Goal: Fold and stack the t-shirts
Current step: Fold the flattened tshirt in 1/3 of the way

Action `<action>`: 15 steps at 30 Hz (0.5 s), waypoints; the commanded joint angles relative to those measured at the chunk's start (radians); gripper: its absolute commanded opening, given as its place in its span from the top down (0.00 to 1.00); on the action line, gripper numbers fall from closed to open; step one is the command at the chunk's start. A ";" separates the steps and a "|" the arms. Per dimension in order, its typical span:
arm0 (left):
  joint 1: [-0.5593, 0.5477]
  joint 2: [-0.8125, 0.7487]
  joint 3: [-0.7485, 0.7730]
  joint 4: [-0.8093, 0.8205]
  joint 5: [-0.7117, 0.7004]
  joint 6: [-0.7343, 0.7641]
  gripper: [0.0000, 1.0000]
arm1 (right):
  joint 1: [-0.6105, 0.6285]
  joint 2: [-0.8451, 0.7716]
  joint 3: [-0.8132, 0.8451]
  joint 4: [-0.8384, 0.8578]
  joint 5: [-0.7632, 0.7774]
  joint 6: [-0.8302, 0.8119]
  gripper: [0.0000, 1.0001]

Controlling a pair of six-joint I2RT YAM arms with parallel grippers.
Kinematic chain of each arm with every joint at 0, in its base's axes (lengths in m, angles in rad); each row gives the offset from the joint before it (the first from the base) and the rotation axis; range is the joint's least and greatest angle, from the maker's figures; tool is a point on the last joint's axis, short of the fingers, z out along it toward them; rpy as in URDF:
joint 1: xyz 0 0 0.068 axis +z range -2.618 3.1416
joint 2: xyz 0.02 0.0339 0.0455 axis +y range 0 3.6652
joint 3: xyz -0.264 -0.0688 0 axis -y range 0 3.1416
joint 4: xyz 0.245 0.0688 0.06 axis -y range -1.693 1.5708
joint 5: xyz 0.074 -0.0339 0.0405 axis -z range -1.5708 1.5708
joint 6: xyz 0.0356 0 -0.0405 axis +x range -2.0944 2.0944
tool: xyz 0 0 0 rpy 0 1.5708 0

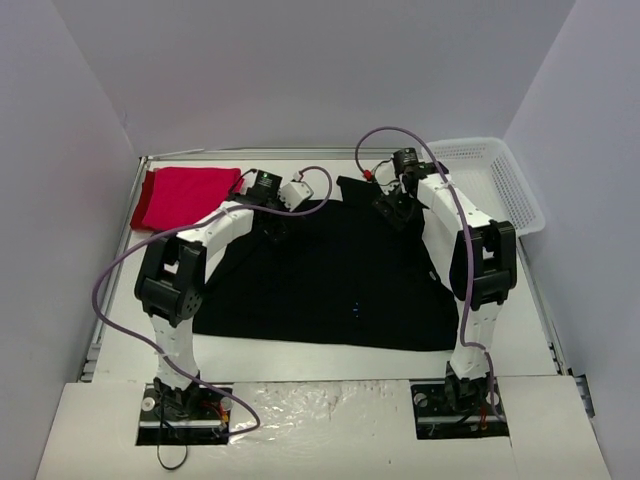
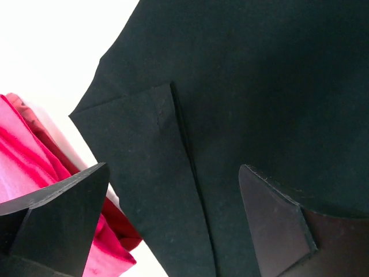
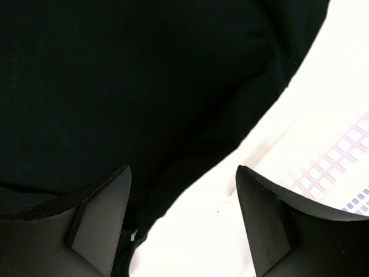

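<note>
The red shirt (image 1: 185, 195) lies folded, it seems, just left of the open left gripper (image 2: 173, 190). The black shirt (image 1: 340, 275) spreads unfolded beneath it and the right gripper (image 3: 181, 176), also open and empty. Its folding and the stacking are yet to be done.

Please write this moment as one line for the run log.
left hand: open, at black shirt sleeve | right hand: open, at shirt edge | red shirt: folded, far left | basket: far right

Folded shirt (image 1: 185, 195) left, spread shirt (image 1: 330, 280) centre
</note>
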 commanded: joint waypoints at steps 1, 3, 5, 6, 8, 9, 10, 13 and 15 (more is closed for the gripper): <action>-0.017 0.000 0.060 0.056 -0.087 -0.043 0.06 | -0.011 -0.002 0.037 -0.020 -0.020 -0.009 0.30; -0.025 0.016 0.073 0.065 -0.107 -0.060 0.06 | -0.014 -0.002 0.032 -0.019 -0.023 -0.012 0.30; -0.031 0.028 0.073 0.081 -0.146 -0.066 0.06 | -0.016 -0.004 0.023 -0.019 -0.031 -0.015 0.30; -0.036 0.030 0.072 0.096 -0.156 -0.072 0.06 | -0.017 -0.004 0.021 -0.019 -0.037 -0.017 0.29; -0.043 0.043 0.080 0.101 -0.184 -0.078 0.06 | -0.017 -0.002 0.014 -0.019 -0.037 -0.020 0.29; -0.046 0.051 0.090 0.101 -0.193 -0.084 0.06 | -0.017 -0.001 0.014 -0.019 -0.036 -0.021 0.29; -0.054 0.066 0.096 0.099 -0.205 -0.086 0.06 | -0.017 0.001 0.014 -0.019 -0.033 -0.021 0.29; -0.060 0.089 0.118 0.090 -0.229 -0.092 0.06 | -0.017 0.004 0.006 -0.019 -0.034 -0.021 0.29; -0.063 0.097 0.126 0.082 -0.224 -0.098 0.06 | -0.017 0.009 -0.002 -0.017 -0.033 -0.026 0.29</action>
